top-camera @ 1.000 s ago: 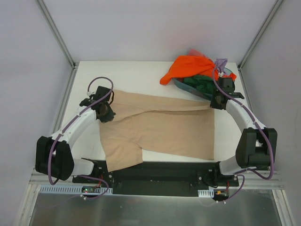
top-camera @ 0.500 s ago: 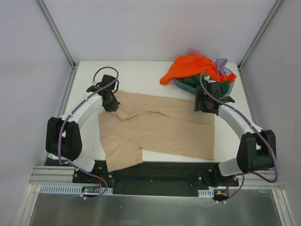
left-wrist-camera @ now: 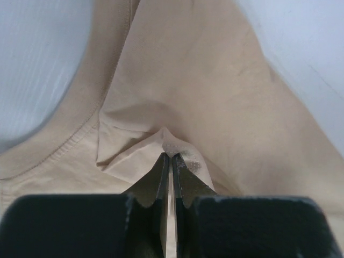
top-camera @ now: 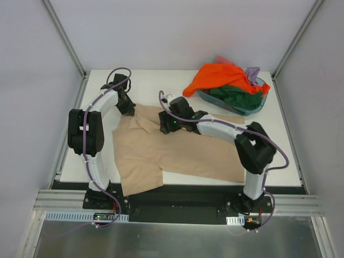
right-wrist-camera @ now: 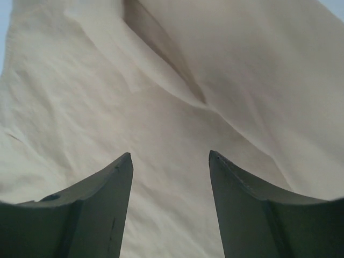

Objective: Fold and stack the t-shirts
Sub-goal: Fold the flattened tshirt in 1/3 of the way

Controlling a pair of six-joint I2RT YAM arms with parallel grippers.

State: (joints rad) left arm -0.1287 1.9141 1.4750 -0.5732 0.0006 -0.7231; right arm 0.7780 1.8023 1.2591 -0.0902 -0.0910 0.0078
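Observation:
A large tan-beige t-shirt (top-camera: 183,150) lies spread over the middle of the table. My left gripper (top-camera: 129,110) is at its far left corner, shut on a pinch of the tan cloth (left-wrist-camera: 171,141) beside the neckline. My right gripper (top-camera: 164,126) reaches far left across the shirt's upper middle and hovers open just over the flat tan fabric (right-wrist-camera: 172,134), nothing between its fingers. The orange t-shirt (top-camera: 217,76) drapes over the dark green one (top-camera: 236,97) at the back right, with lilac (top-camera: 252,71) and pinkish red (top-camera: 221,59) cloth behind.
The teal translucent basin (top-camera: 257,105) holding the heaped shirts stands at the back right corner. White tabletop (top-camera: 156,86) shows behind the tan shirt and along the right side. Frame posts rise at both back corners.
My right gripper let go of the shirt's right corner, opened and swept left to the upper middle. My left gripper carried its pinch of cloth farther back, rumpling the left shoulder.

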